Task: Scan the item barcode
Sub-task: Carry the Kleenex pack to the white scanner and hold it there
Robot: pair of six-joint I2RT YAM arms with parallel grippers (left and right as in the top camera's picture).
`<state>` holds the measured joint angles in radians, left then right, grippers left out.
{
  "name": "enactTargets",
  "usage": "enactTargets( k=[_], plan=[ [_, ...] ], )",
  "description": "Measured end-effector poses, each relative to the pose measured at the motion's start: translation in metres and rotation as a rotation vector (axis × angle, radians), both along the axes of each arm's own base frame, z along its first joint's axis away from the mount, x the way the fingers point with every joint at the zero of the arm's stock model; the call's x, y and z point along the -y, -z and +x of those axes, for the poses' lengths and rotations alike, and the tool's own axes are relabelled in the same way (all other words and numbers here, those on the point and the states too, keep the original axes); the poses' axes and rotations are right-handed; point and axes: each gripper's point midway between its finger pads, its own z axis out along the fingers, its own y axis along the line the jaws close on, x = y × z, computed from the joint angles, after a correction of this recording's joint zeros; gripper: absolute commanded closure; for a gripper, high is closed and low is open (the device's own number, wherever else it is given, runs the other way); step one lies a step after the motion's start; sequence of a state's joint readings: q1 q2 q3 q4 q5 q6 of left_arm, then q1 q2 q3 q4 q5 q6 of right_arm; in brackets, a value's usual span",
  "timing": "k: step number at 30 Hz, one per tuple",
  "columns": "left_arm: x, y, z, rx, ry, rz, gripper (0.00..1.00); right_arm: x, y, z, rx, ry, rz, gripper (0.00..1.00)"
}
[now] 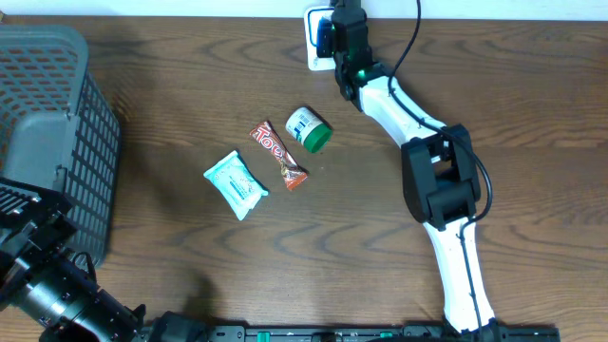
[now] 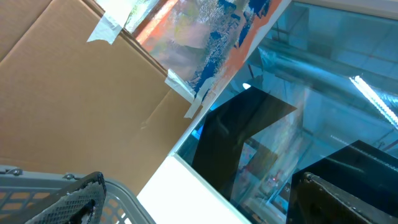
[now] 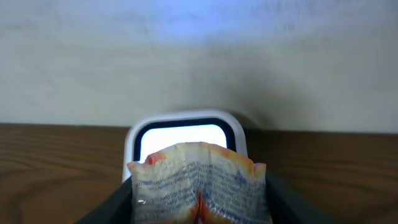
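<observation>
Packet [image 3: 198, 180] in right pincer [image 3: 199, 210] fronts scanner [image 3: 183, 127]; left pincer [image 2: 202, 182] gapes near basket [image 1: 57, 114].

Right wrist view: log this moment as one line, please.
right jaws: shut on packet | packet: held before scanner | left jaws: open, empty | on table: pouch, bar, tub

A grey plastic mesh basket [image 1: 57, 142] stands at the left edge of the brown wooden table [image 1: 190, 85]. Mid-table, a white-and-teal sachet [image 1: 235, 184] lies left of a brown candy bar wrapper [image 1: 278, 153], and a green-lidded white jar [image 1: 309, 129] lies right of the wrapper. At the far edge, the right end effector [image 3: 199, 208] holds a crinkled printed packet [image 3: 199, 180] just before a white rounded scanner [image 3: 180, 134].
</observation>
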<state>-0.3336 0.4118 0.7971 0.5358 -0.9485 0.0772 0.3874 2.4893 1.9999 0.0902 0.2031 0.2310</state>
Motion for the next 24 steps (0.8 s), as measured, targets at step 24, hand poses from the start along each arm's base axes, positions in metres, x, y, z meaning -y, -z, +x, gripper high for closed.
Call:
enactTargets(
  k=[24],
  plan=[
    [-0.001, -0.002, -0.002, 0.021, 0.002, -0.008, 0.02, 0.037, -0.055, -0.066, -0.332, 0.051, -0.174, 0.53]
  ],
)
